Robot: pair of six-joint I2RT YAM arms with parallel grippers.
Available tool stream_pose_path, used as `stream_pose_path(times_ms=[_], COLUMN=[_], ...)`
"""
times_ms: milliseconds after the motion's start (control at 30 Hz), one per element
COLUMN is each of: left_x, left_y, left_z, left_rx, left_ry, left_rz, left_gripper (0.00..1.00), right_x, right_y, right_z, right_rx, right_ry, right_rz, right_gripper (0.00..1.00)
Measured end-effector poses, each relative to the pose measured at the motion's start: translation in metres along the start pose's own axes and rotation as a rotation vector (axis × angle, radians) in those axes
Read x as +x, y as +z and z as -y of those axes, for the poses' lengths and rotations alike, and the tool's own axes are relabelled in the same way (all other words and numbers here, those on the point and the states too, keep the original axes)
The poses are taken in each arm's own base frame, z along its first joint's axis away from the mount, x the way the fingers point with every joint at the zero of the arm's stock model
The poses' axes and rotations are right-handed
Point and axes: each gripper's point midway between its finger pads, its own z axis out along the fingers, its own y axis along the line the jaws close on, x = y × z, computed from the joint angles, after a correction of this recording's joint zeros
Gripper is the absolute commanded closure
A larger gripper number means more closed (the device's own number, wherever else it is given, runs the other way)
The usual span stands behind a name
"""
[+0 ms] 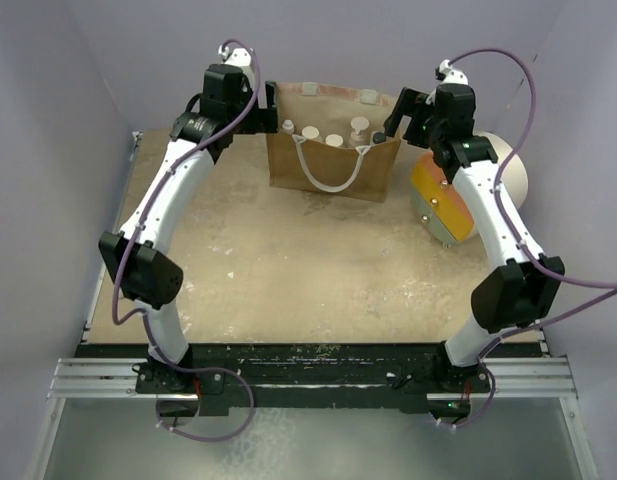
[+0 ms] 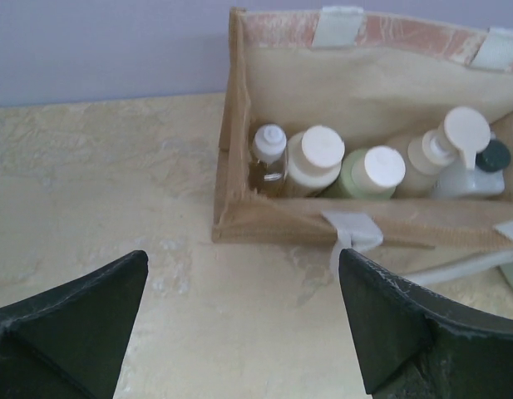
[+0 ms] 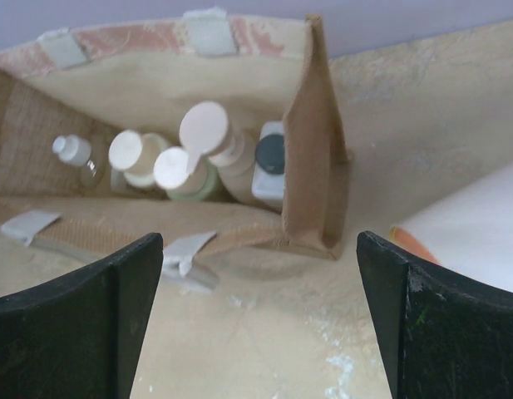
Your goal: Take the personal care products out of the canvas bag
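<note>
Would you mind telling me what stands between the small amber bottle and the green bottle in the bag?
The cream wide-capped bottle stands between the amber bottle and the green bottle; the left wrist view shows it clearly.

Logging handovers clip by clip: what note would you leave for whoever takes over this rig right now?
Grippers: the left gripper is open and empty, near the left end of the bag. The right gripper is open and empty, near its right end.
Things: the bag stands upright at the far side of the table. All five bottles are inside: amber bottle, cream bottle, green bottle, pump bottle, black-capped bottle.
Done: nothing is out yet.
Left: lift out all five.
</note>
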Motion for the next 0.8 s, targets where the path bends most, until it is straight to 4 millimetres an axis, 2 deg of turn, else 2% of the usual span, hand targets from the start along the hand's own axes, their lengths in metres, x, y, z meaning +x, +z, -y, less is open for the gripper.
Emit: stream_pose_path(times_ms=[133, 200, 300, 433, 600, 667, 733, 800], left_x=[-0.007, -0.006, 0.001, 0.023, 0.057, 0.061, 0.063, 0.065], left_y=[0.034, 0.051, 0.074, 0.102, 0.11, 0.109, 0.109, 0.108], left_z=[-0.001, -0.001, -0.003, -0.009, -0.015, -0.013, -0.011, -0.008], left_rx=[0.024, 0.021, -0.001, -0.015, -0.008, 0.003, 0.009, 0.021], left_ry=[-0.049, -0.067, -0.095, -0.134, -0.187, -0.203, -0.212, -0.224], left_rz=[-0.003, -0.013, -0.048, -0.126, -0.244, -0.262, -0.27, -0.282], left_gripper=[0.01, 0.05, 0.14, 0.22, 0.3, 0.34, 0.43, 0.51], right_x=[-0.009, -0.011, -0.001, 0.019, 0.033, 0.034, 0.034, 0.036], right_y=[0.019, 0.03, 0.045, 0.061, 0.071, 0.071, 0.072, 0.072], right_z=[0.003, 0.004, 0.008, 0.017, 0.023, 0.022, 0.018, 0.015], right_rx=[0.033, 0.048, 0.061, 0.085, 0.099, 0.091, 0.069, 0.047], right_ry=[-0.006, -0.013, -0.029, -0.044, -0.057, -0.057, -0.052, -0.045], right_rz=[0.012, 0.008, -0.022, -0.076, -0.113, -0.116, -0.121, -0.125], right_gripper=[0.05, 0.08, 0.12, 0.17, 0.35, 0.45, 0.59, 0.63])
